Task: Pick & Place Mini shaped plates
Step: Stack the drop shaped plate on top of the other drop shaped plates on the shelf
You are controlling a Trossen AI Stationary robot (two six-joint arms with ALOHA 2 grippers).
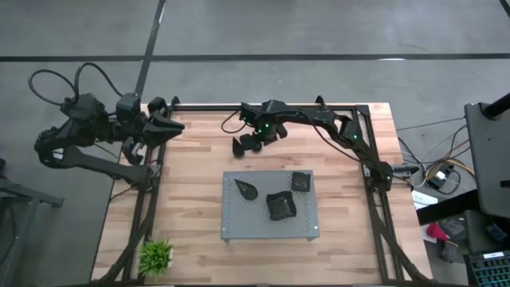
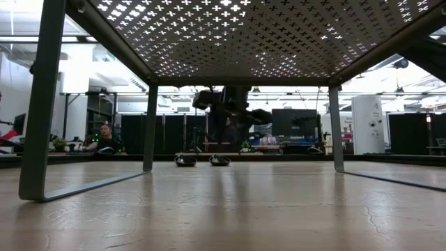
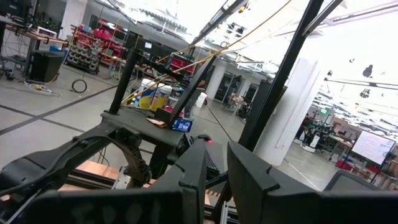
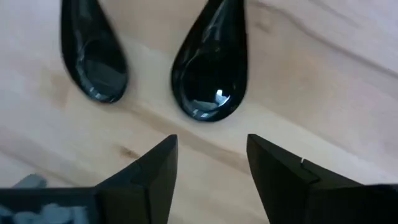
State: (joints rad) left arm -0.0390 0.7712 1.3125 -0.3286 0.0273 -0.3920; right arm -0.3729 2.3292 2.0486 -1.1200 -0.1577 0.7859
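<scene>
A pale wooden table in a workshop bay; seen from above, the grey perforated board stands just toward 6 o'clock of the table's centre and a small green plant sits at the 7 o'clock corner.

Three mini shaped plates rest on the board: a teardrop plate at its 10 o'clock part, a squarish plate at 2 o'clock, and a larger dark pile near the middle, whose make-up cannot be told. Two further teardrop plates lie on the bare wood at about 12 o'clock of the board, directly below the right gripper: the nearer teardrop and its neighbour, close together but apart.

The right gripper's fingers stand wide and empty, just short of the nearer teardrop's rounded end. The left gripper waits at the table's 10 o'clock edge, fingers set narrow, holding nothing visible.

Orientation: each loose teardrop's long axis runs roughly away from the right gripper, rounded bowl toward it, pointed tip away; the two axes diverge slightly.

Risks, as judged:
- The glossy, shallow rim may slip from the pads if gripped at the bowl's widest curve.
- A descending finger could nudge the neighbour.
- An off-axis pinch could spin the plate on the wood.
</scene>
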